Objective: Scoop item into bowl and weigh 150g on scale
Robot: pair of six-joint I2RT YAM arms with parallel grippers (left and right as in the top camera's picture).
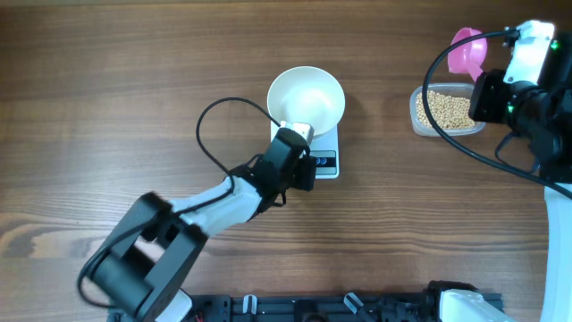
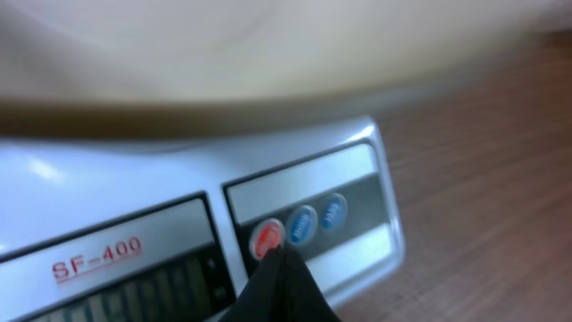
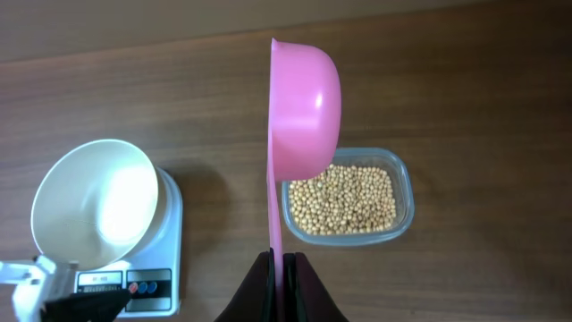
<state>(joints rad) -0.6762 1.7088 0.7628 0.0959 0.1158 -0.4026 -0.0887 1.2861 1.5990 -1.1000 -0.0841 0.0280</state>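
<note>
Bowl [image 1: 307, 97]: white and round, it sits on top of the scale [image 1: 320, 154], near the middle of the overhead view
Scale: flat and white, with its screen and buttons facing the bottom of the frame
Left pincer [image 2: 279, 266]: squeezed tight into one dark point, holding nothing
Red button [image 2: 267, 239]: on the front of the scale; the left pincer's tip seems to touch it, but this close view is blurry
Blue buttons [image 2: 302, 224]: two of them, just to the right of the red one
Right pincer [image 3: 281, 268]: shut tight on the thin handle of the pink scoop [image 3: 306, 98], in the upper right of the overhead view
Scoop: turned on its side, with its round back to the right of the right wrist view, close to the tub
Beans [image 3: 344, 199]: small and tan, they lie in the clear tub [image 3: 405, 204], to the right of the scale and apart from it
Table [image 1: 107, 89]: brown wood under everything
</note>
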